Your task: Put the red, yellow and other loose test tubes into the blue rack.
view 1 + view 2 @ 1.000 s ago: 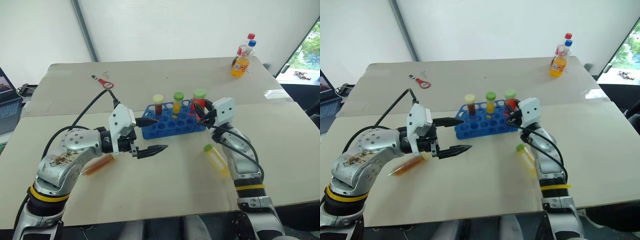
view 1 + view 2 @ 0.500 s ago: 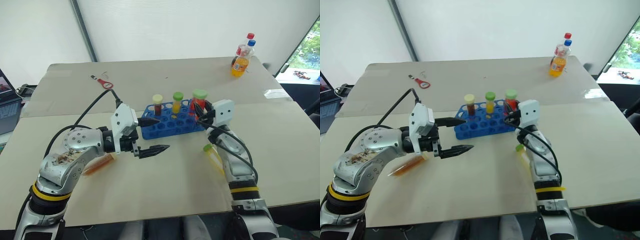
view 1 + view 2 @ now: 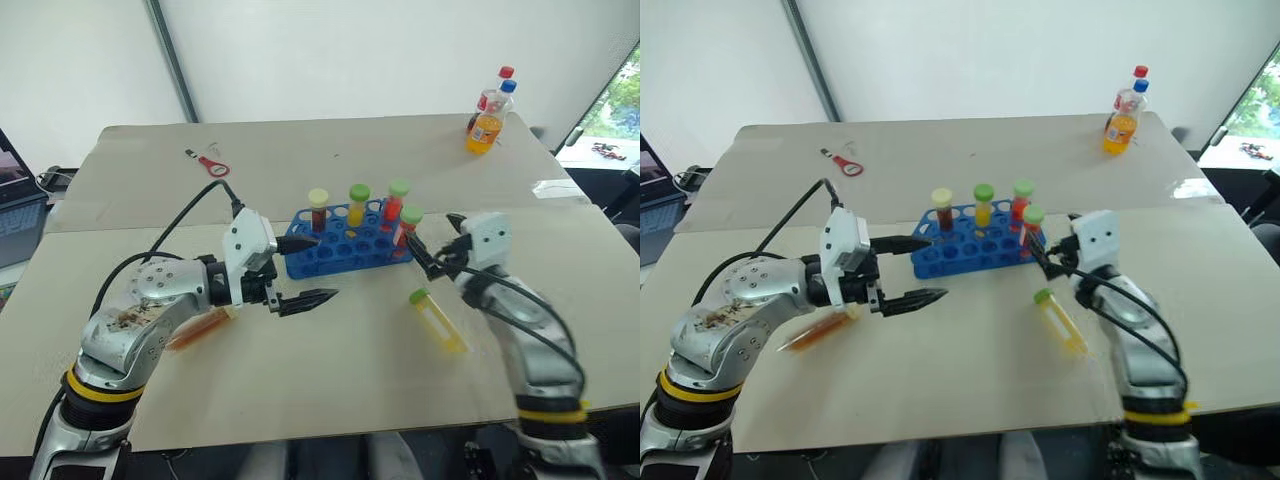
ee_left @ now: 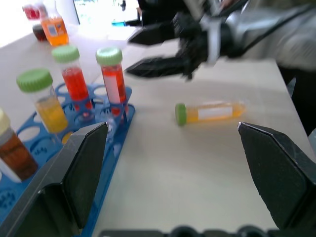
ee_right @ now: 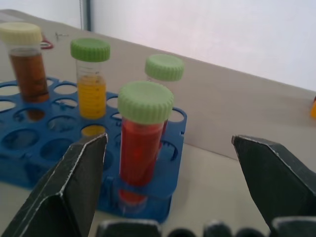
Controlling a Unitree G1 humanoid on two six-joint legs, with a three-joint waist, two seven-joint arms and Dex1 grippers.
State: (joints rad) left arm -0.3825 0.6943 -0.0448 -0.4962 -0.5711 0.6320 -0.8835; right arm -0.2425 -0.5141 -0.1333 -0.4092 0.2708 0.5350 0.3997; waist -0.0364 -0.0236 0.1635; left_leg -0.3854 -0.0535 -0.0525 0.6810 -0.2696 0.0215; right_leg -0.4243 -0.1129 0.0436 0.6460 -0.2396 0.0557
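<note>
The blue rack [image 3: 345,246] stands mid-table and holds a brown tube with a pale cap [image 3: 318,207], a yellow tube [image 3: 358,203] and two red tubes with green caps [image 3: 397,199] [image 5: 142,139]. One yellow test tube [image 3: 437,320] lies loose on the table, right of the rack. An orange-brown tube [image 3: 197,327] lies beside my left forearm. My left gripper [image 3: 303,270] hangs open and empty at the rack's left end. Just right of the nearer red tube, my right gripper [image 3: 428,256] is open and clear of it.
An orange soda bottle [image 3: 485,122] and a second bottle stand at the far right corner. A small red tool [image 3: 210,164] lies at the far left. A laptop [image 3: 17,196] sits off the table's left edge. A seam crosses the table behind the rack.
My right gripper has opened and drawn back to the right from the rack, leaving a red tube standing in the near right hole. The left arm has kept still.
</note>
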